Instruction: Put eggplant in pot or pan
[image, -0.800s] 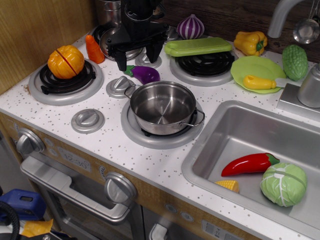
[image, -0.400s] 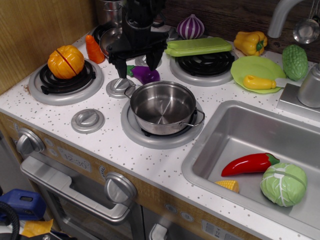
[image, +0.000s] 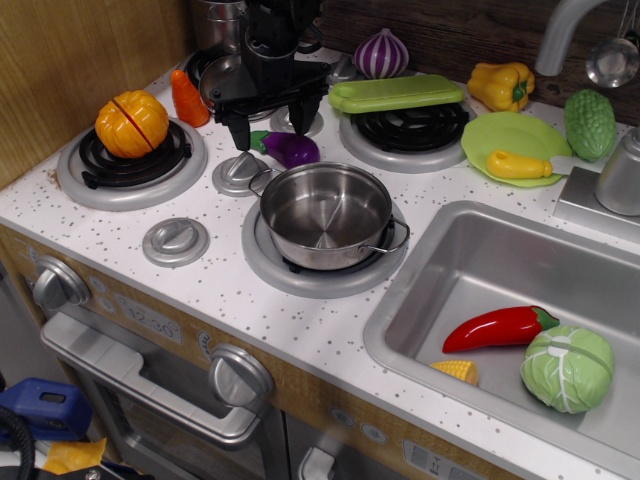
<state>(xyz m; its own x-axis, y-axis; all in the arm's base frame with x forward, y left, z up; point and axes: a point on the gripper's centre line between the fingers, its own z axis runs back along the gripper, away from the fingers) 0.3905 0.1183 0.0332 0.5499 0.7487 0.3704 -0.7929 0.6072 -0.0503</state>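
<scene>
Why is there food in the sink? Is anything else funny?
A red pepper, cabbage and corn piece lie in the sink, not on the stove. The eggplant sits on the counter behind the empty pot.

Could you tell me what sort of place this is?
Most likely a child's play kitchen: a toy stove with burners and knobs, a small sink, and plastic food such as the eggplant.

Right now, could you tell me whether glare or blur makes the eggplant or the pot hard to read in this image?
In the observation.image view, the eggplant is sharp, with one small highlight on its glossy skin; the pot shows bright reflections inside but a clear rim; the black gripper above is dark, its detail lost against the shadowed background.
</scene>
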